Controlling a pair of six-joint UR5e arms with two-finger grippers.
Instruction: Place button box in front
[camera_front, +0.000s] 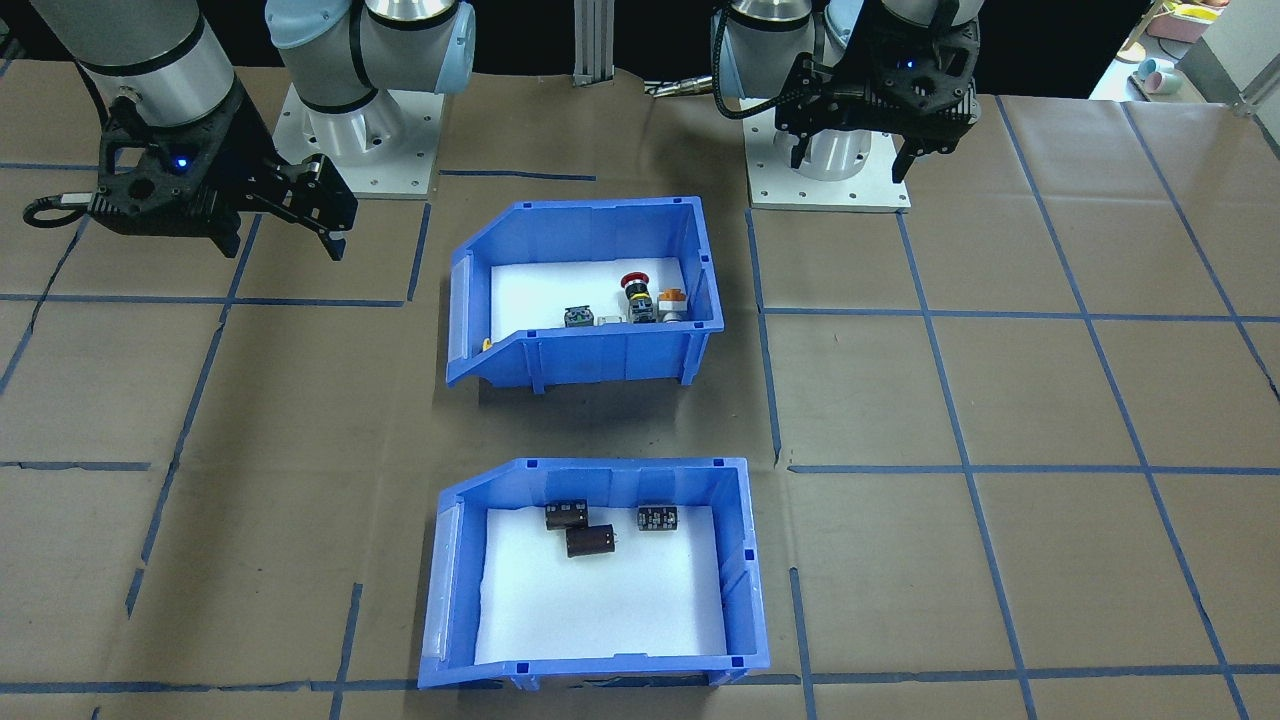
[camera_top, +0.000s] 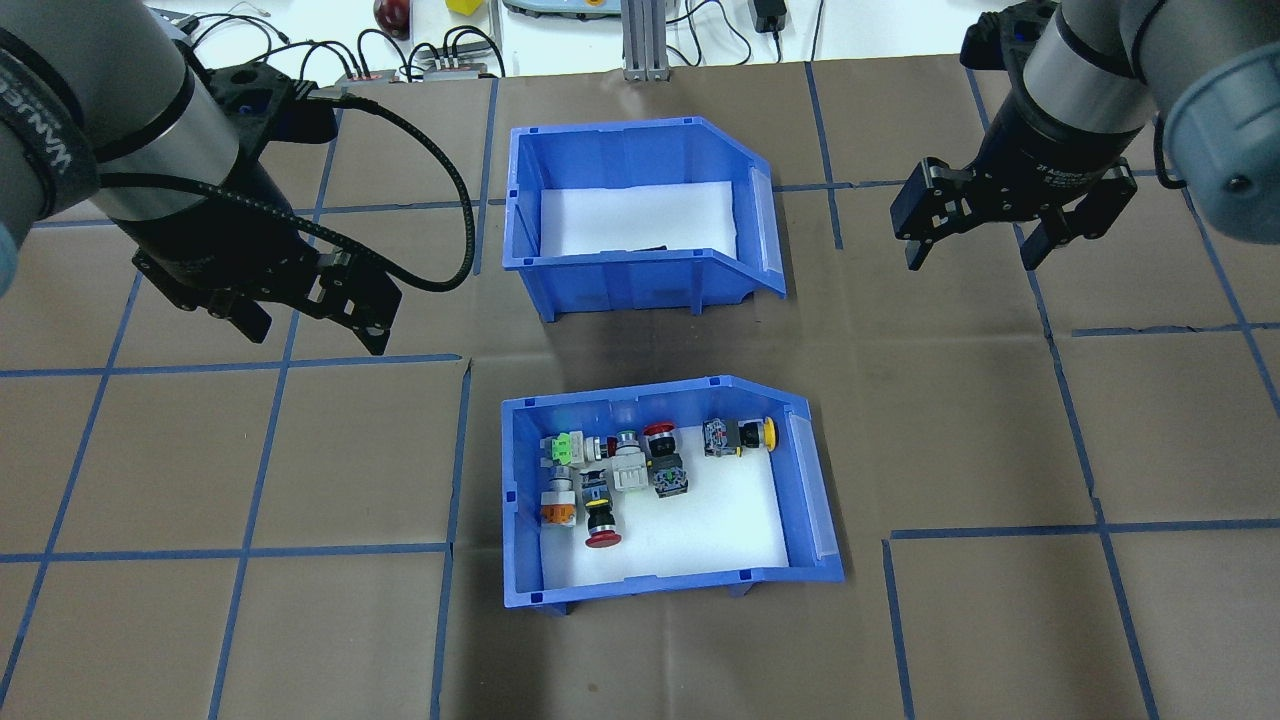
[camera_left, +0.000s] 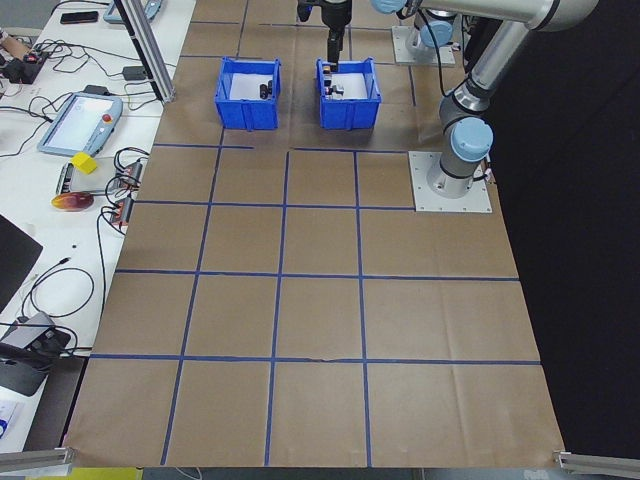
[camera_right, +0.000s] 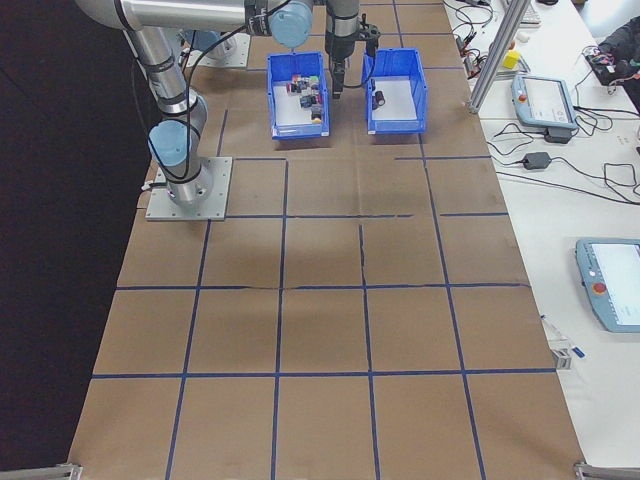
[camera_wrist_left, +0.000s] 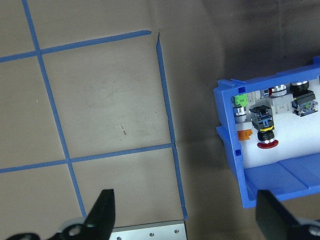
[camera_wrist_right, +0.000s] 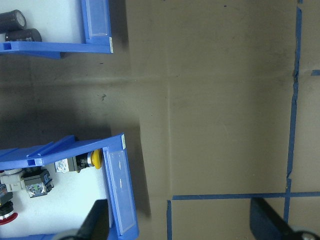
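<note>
The button box (camera_top: 680, 585), a blue white-lined bin with red, orange, yellow and green push buttons (camera_top: 610, 480), sits on the table at the robot's side of centre. In the front-facing view the button box (camera_front: 600, 355) is the farther bin. My left gripper (camera_top: 317, 338) hangs open above the bare table to its left, holding nothing; the left wrist view shows the button box (camera_wrist_left: 235, 150) off to one side of the fingers (camera_wrist_left: 102, 212). On the opposite side my right gripper (camera_top: 971, 262) hovers open and empty, and the sloped end of the button box (camera_wrist_right: 120, 195) shows in its wrist view.
A second blue bin (camera_top: 640, 270) holding only dark parts stands beyond the button box, on the operators' side, a gap of brown paper between them. Blue tape lines grid the table. Cables and devices lie past the far edge (camera_top: 420, 60).
</note>
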